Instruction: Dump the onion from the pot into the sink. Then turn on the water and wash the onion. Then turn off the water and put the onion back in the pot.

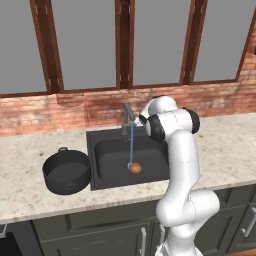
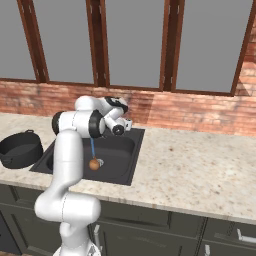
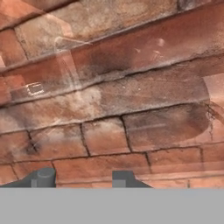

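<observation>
Onion [image 1: 135,168], a small round orange-brown bulb, lay on the floor of the black sink [image 1: 107,170] under a thin blue water stream; the empty dark pot [image 1: 66,171] stood on the table [image 1: 30,192] beside it. The hand [image 3: 83,178] faced brick, fingers narrow, holding nothing.

Faucet [image 1: 127,120] and water stream over sink [image 1: 107,172] centre, brick wall [image 3: 109,87] close ahead of gripper [image 3: 81,178] (jaws narrow), desk [image 2: 200,170] right side open

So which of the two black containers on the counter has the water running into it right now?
The rectangular matte black sink: a thin blue stream falls onto the orange-brown onion in it. The round black pot to its left sits dry.
</observation>
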